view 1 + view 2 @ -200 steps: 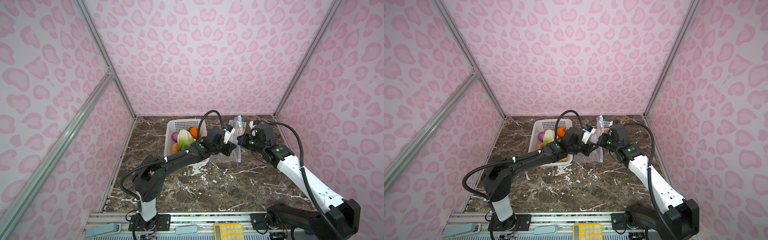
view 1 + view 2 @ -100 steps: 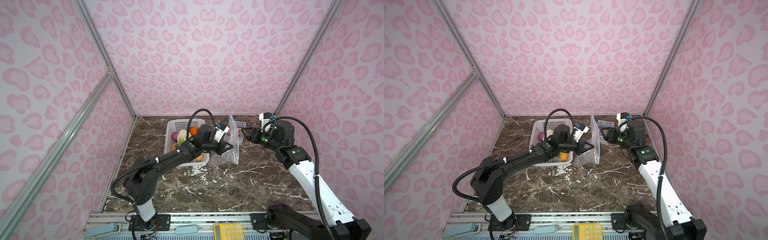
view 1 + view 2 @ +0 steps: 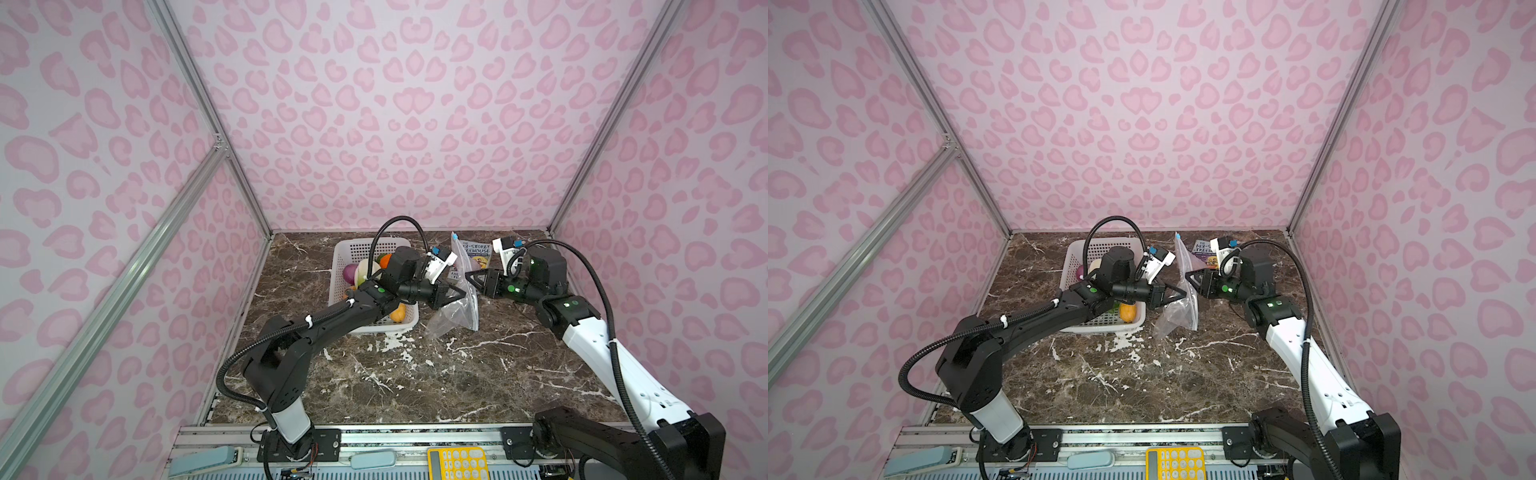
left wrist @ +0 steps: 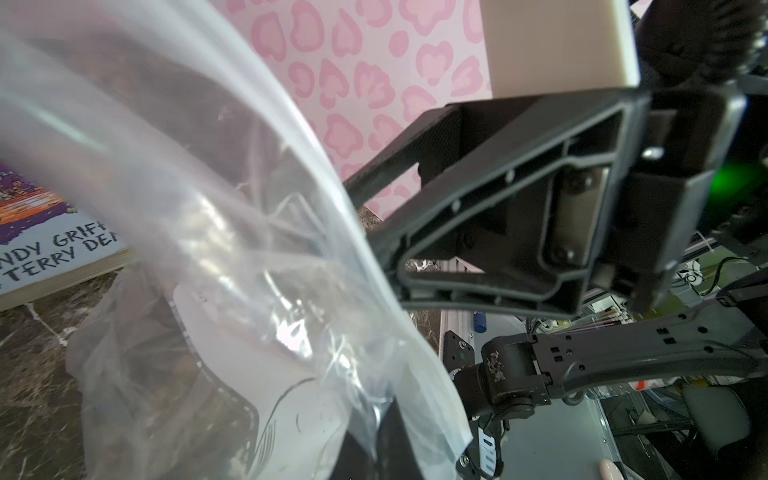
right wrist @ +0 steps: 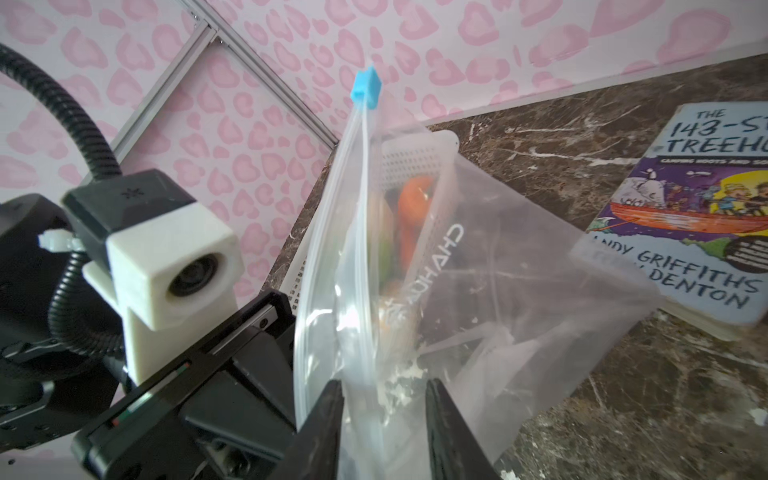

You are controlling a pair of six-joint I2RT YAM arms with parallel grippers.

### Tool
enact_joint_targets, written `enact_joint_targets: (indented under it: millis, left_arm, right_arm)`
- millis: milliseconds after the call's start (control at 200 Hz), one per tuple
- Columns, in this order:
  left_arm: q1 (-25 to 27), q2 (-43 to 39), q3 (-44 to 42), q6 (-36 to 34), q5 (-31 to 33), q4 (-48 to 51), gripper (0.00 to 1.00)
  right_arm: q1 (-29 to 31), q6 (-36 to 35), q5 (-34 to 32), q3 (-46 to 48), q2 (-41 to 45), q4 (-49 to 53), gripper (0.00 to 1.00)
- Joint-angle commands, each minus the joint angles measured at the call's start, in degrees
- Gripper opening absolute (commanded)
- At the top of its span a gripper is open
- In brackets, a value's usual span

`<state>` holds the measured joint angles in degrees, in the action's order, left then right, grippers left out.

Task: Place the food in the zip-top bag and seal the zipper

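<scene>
**Marble counter, zip-top bag upright between my tools**

Both top views: my left tool, pressed together, pinches the bag's edge just beside the basket, where the food lies. My right tool meets the bag from the opposite side.

Left wrist view: crinkled clear plastic covers most of the frame.

Right wrist view: the right tool is spread, jaws either side of the zipper, blue slider at its far end.

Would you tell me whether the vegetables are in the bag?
No, the vegetables lie in the basket, and the bag beside it looks empty.
</scene>
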<state>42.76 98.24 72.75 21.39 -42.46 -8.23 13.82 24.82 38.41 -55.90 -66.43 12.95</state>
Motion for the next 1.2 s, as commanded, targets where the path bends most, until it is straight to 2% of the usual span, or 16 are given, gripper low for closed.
enact_joint_targets:
  millis: [0, 65, 150, 295, 335, 365, 395, 420, 455, 525, 590, 645, 800, 995, 1135, 1195]
  left_arm:
    - [0.0, -0.1, 0.0, -0.1, -1.3, -0.5, 0.03]
    - [-0.1, -0.1, 0.0, -0.3, -1.2, -0.4, 0.03]
    - [0.0, -0.2, 0.1, -0.6, -0.3, 0.4, 0.03]
    - [0.0, -0.6, 0.2, -0.6, 4.3, 2.2, 0.09]
    - [-0.2, -0.7, 0.2, -0.2, 6.4, 2.9, 0.19]
    - [-0.3, -0.9, 0.2, 0.1, 7.5, 3.2, 0.33]
    - [-0.4, -1.2, 0.1, 0.7, 9.0, 3.6, 0.53]
    - [-0.5, -1.4, 0.0, 1.4, 10.3, 3.9, 0.63]
    - [-0.9, -1.9, -0.1, 2.3, 11.7, 4.2, 0.69]
    - [-1.6, -3.4, -0.5, 4.6, 13.6, 4.4, 0.76]
    - [-2.2, -5.0, -0.6, 6.7, 14.5, 4.4, 0.76]
    - [-2.2, -6.4, -0.1, 7.6, 15.3, 4.5, 0.76]
    - [-2.2, -7.5, 3.0, 9.8, 13.8, 3.8, 0.78]
    - [-1.9, -3.2, 8.1, 11.0, 12.7, 4.7, 0.77]
    - [-1.8, -0.2, 10.0, 12.9, 10.8, 4.4, 0.69]
    - [-1.8, 0.7, 10.5, 13.1, 10.8, 4.5, 0.59]
  right_arm:
    - [0.3, -1.0, 0.8, 0.0, -1.3, -2.4, 0.26]
    - [0.3, -0.5, 1.5, 0.2, -1.7, -3.1, 0.19]
    - [0.3, 0.3, 2.0, 0.4, -1.4, -4.1, 0.00]
    - [0.3, 0.4, 1.2, 0.5, 0.0, -3.6, 0.00]
    - [0.3, 0.4, 0.6, 0.4, 0.5, -3.1, 0.00]
    - [0.3, 0.4, 0.2, 0.4, 1.0, -2.8, 0.00]
    - [0.3, 0.4, -0.2, 0.4, 1.4, -2.6, 0.00]
    - [0.3, 0.5, -0.8, 0.4, 1.8, -2.2, 0.00]
    - [0.3, 0.4, -2.2, 0.3, 2.2, -1.5, 0.00]
    - [0.9, -0.9, -7.5, -0.5, 3.3, 1.6, 0.00]
    - [3.0, -4.0, -15.7, -1.7, 4.4, 5.3, 0.00]
    - [4.3, -5.5, -19.0, -2.1, 5.1, 6.3, 0.00]
    - [6.3, -5.1, -18.8, -1.8, 6.0, 4.0, 0.00]
    - [8.9, -4.5, -18.2, -2.1, 5.0, 2.7, 0.00]
    - [10.5, -4.2, -18.3, -2.3, 4.4, 2.4, 0.00]
    - [11.0, -4.1, -18.4, -2.2, 4.3, 2.1, 0.00]
